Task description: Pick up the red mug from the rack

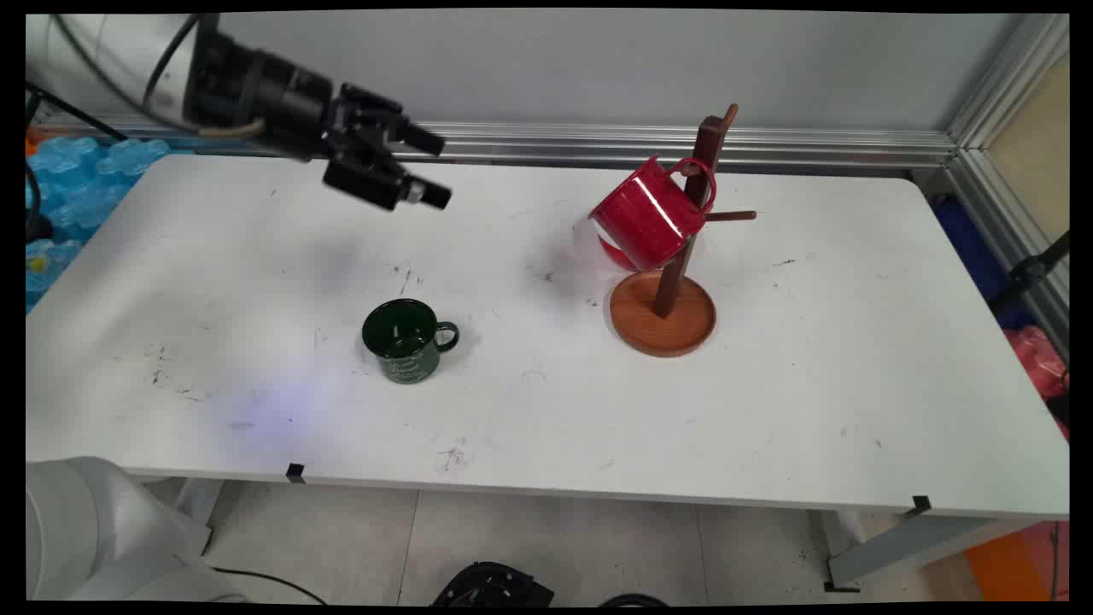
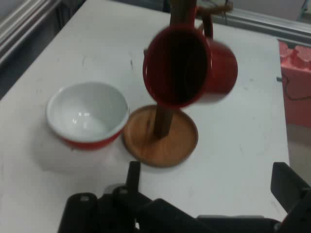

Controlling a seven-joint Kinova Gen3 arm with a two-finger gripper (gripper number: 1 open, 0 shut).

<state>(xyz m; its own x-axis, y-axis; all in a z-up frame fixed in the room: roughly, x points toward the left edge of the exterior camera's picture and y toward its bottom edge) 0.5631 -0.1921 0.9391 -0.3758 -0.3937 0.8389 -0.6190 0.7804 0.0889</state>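
Well above table (image 1: 256, 256), open tool (image 1: 434, 167) faces hanging red mug (image 1: 653, 213).

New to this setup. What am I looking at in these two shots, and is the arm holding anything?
It is a white robot arm ending in a black two-finger claw. The main view comes from a fixed camera above the near side of the white table, looking across at the wall. The hand view comes from a camera on the arm's hand, looking along the claw, so its directions do not match the table's.

The claw is open, holds nothing, and hangs in the air above the table's far left part.

On the table: a dark green mug standing upright, and a wooden mug stand with a round base and an upright post. A red mug hangs tilted by its handle from a peg on the post. The hand view also shows a red bowl, white inside, beside the stand's base; in the main view the red mug mostly hides it.
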